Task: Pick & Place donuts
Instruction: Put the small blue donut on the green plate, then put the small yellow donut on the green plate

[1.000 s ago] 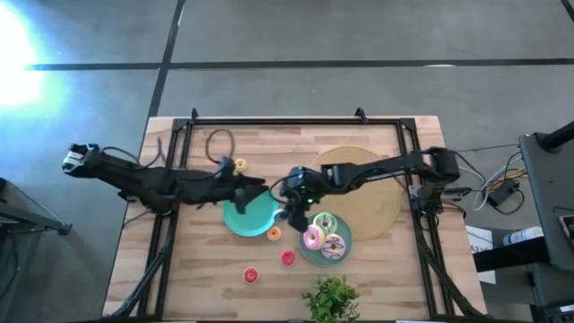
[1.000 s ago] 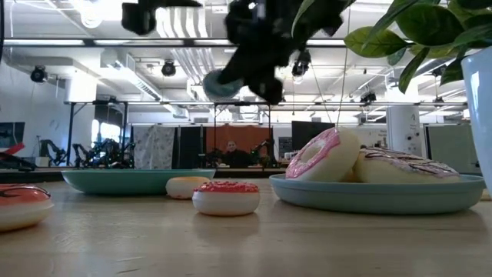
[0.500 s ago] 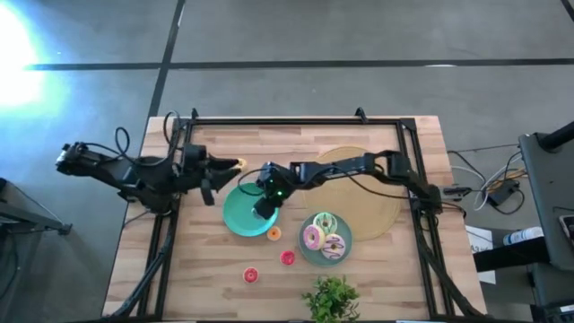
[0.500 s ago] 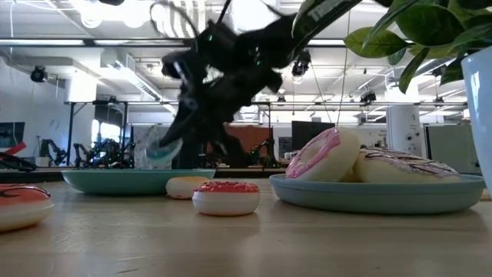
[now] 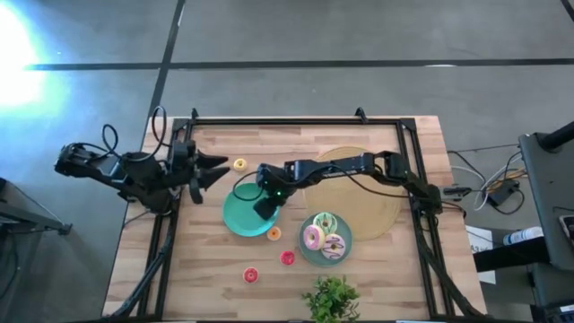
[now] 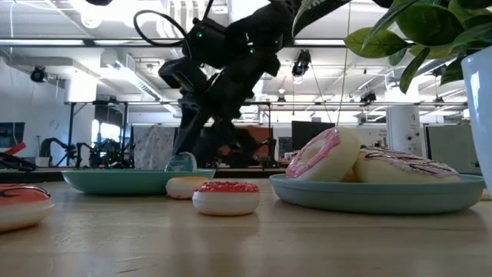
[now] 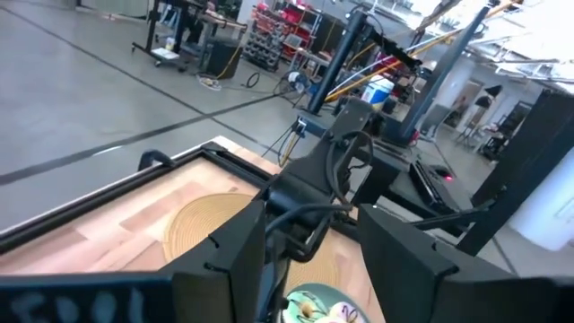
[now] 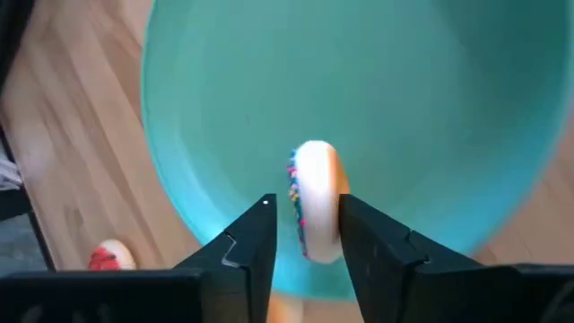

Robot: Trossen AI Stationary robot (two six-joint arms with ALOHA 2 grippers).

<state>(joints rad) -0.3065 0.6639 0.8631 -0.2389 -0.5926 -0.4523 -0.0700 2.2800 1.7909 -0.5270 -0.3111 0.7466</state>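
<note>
My right gripper (image 5: 264,205) reaches over the left teal plate (image 5: 239,218) and is opening around a small sprinkled donut (image 8: 314,211). That donut shows at plate level in the low view (image 6: 182,161). The second teal plate (image 5: 307,254) carries the pink (image 5: 313,238), green (image 5: 325,222) and white-purple (image 5: 334,246) donuts. Tiny donuts lie on the wood: yellow (image 5: 239,164), orange (image 5: 273,233) and two red (image 5: 287,258) (image 5: 250,274). My left gripper (image 5: 213,167) is open, near the table's left edge, off the plate. My right gripper is letting go of the small sprinkled donut with one finger (image 8: 256,238) on either side of it, and the ring stands on edge. The fingers slant down from the table's right side. The donut's lower rim (image 6: 182,168) is at the plate's surface; whether it rests there, I cannot tell.
A large tan woven mat (image 5: 381,202) lies under the right arm. A potted plant (image 5: 332,299) stands at the near edge. A black frame (image 5: 287,121) runs round the tabletop. Bare wood lies near the left corner (image 5: 197,269).
My right gripper has moved from beside the donut plate toward the table's left and down onto the left teal plate, carrying the small donut with it. My left gripper has pulled back from over that plate toward the table's left edge.
</note>
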